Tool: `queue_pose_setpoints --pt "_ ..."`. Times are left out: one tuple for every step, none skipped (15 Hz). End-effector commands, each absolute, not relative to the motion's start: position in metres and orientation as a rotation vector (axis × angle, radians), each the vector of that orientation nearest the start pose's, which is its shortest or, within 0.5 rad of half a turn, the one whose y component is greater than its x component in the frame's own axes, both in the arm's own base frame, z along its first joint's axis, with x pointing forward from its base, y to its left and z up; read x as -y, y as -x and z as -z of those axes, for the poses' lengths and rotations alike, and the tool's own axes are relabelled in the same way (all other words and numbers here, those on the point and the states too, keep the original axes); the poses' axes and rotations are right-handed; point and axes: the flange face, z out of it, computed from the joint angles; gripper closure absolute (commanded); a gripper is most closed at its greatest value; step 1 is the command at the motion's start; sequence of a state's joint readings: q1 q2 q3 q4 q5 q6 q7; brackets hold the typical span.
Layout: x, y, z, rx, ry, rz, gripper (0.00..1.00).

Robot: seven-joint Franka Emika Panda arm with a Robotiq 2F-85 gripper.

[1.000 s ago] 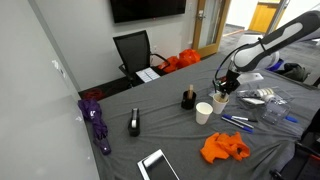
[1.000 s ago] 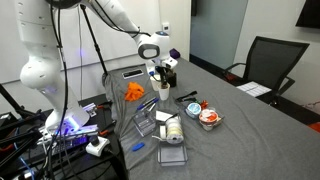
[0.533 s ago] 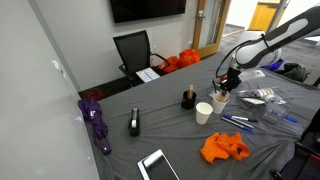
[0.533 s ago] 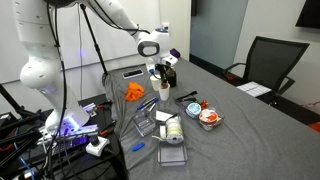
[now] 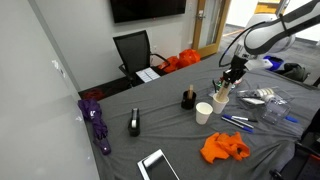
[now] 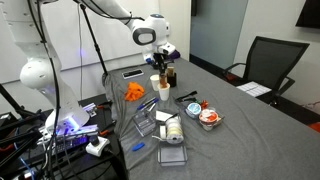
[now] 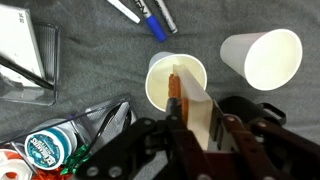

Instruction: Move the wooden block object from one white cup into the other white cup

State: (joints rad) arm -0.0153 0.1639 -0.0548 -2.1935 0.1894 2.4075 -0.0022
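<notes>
Tan-brown wooden block (image 7: 175,94), white cups (image 7: 262,58), grey table (image 7: 95,65), orange cloth (image 5: 224,148), purple umbrella (image 5: 96,120).

Wooden block (image 7: 175,92): lower end hidden between gripper (image 7: 195,125) fingers; visible in both exterior views.

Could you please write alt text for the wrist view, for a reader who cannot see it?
Seen from above, the gripper holds the wooden block over the open mouth of a white cup, with a second white cup, apparently empty, standing apart at upper right. Pens lie on the grey table, and a round tub sits in a clear tray.
</notes>
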Motion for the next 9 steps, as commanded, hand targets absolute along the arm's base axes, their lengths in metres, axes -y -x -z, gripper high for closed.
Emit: queue_pose_setpoints --pt "0.032 -0.534 -0.342 -0.291 2.99 0.044 0.93" --pt "0.03 -0.532 -0.348 -0.288 2.985 0.039 0.93" --pt "0.029 -0.529 -0.354 -0.288 2.984 0.033 0.93" --pt "0.028 -0.527 -0.359 -0.284 2.981 0.031 0.93" --pt "0.026 -0.525 -0.364 -0.281 2.974 0.03 0.93" --pt "0.023 -0.523 -0.368 -0.282 2.967 0.033 0.93" --pt "0.02 -0.523 -0.369 -0.283 2.957 0.035 0.93" --pt "0.016 -0.522 -0.37 -0.293 2.938 0.039 0.93" --pt "0.012 -0.522 -0.371 -0.299 2.919 0.041 0.93"
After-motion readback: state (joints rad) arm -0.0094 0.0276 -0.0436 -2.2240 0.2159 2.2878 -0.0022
